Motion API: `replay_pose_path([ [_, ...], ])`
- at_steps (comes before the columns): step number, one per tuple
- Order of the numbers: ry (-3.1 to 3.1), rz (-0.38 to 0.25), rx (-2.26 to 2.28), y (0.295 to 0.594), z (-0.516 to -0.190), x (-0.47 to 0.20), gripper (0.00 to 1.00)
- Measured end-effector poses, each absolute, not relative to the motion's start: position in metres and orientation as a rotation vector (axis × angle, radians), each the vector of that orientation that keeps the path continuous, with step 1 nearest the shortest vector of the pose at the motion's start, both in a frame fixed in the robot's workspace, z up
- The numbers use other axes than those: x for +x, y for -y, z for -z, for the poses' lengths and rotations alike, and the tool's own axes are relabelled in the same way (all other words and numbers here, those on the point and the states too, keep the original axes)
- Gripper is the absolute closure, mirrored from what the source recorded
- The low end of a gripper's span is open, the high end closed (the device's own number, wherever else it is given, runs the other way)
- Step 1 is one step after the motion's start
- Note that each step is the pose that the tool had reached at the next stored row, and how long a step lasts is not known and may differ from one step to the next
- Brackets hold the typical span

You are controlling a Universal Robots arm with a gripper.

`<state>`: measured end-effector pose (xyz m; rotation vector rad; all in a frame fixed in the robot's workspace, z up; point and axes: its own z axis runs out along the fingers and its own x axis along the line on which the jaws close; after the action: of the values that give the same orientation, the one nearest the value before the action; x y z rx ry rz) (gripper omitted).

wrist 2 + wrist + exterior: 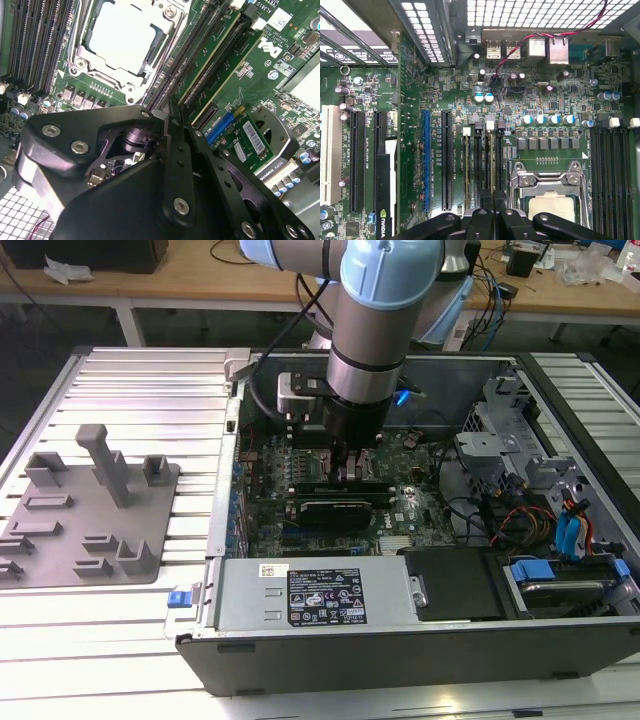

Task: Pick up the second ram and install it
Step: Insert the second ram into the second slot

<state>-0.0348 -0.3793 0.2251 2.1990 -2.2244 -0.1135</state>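
On the exterior view's left lies the grey plastic fixture tray (90, 530) with upright blocks, well apart from the jaws; mid-frame the black two-fingered gripper (345, 472) reaches into the open black computer case (400, 640); its jaws stand narrow over the green motherboard's memory slots (200, 65), with the long thin green ram stick (212, 55) seated just ahead, beside the square silver processor (125, 35).

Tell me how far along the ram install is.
Done: two ram sticks stand in slots beside the processor. In hand: the claw sits near their middle, low over the motherboard. Left: I can't tell whether they are fully seated.
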Motion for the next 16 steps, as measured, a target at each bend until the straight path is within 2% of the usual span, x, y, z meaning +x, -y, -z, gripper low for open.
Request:
replay_pose_path([
  [4, 2.225, 0.114, 2.199, 0.379, -0.225, -0.035, 0.91],
  [5, 2.225, 0.114, 2.199, 0.379, -0.225, -0.035, 0.83],
  [16, 2.225, 0.114, 2.200, 0.379, -0.246, -0.034, 0.83],
])
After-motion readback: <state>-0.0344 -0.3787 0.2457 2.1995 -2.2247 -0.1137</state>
